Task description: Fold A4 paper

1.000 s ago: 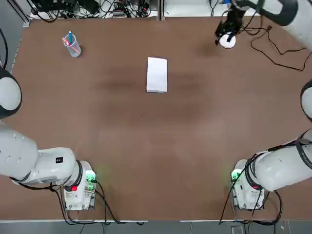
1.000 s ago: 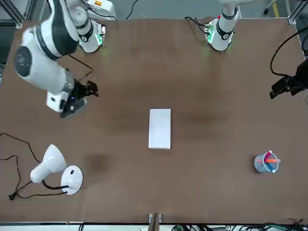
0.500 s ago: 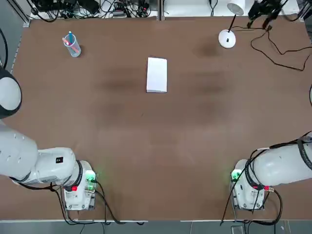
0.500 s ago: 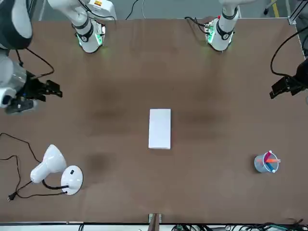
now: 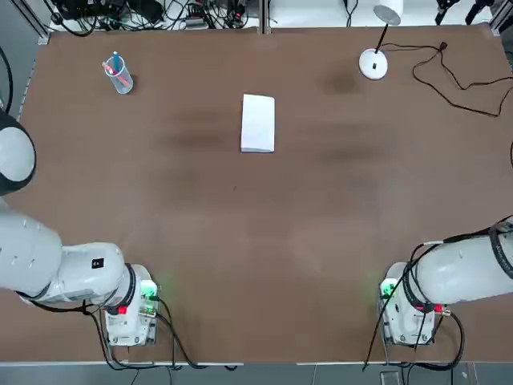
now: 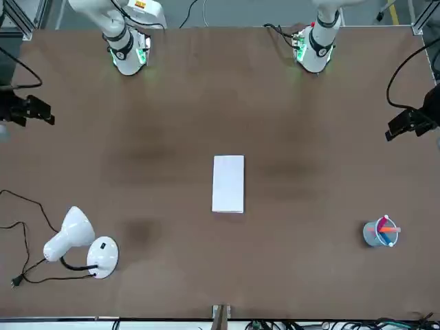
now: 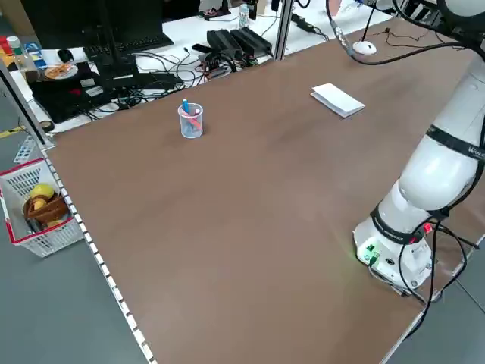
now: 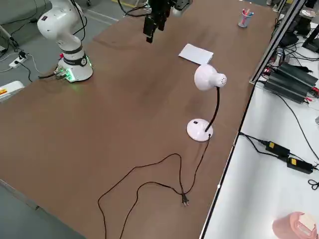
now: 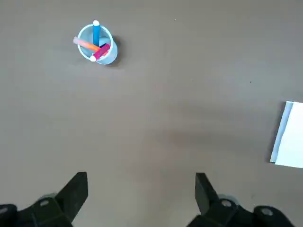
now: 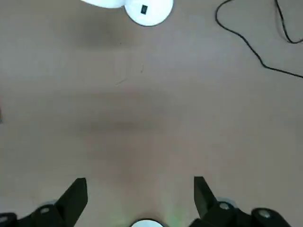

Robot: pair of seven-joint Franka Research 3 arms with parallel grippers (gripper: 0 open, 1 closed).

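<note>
1. Where the two arm bases stand at the near edge of the worktop (image 5: 256, 265), nothing lies between them; that half of the brown surface carries only the robot.
2. Farther in, past the middle and closer to the far edge, the A4 paper (image 5: 258, 123) lies flat as a narrow white rectangle, already doubled over, with stacked edges showing in the left side view. It sits just as it did a second ago.
3. Out at the left side, the left claw (image 9: 141, 189) hangs high with its fingers apart and nothing between them, looking down on the pen cup (image 5: 119, 74) near the far left corner. It has not stirred.
4. Toward the far right corner stand the lamp (image 5: 375, 60) and its trailing cord (image 5: 457, 80).
5. The change is in the right claw (image 10: 139, 191): a second ago it hovered by the lamp, and it has since swung outward past the worktop's right side, so the top view catches only a dark tip at its upper right. Its fingers stand apart and empty.
6. With both claws empty and well apart from the sheet, the fold looks finished, and the right arm seems to be retiring.
</note>
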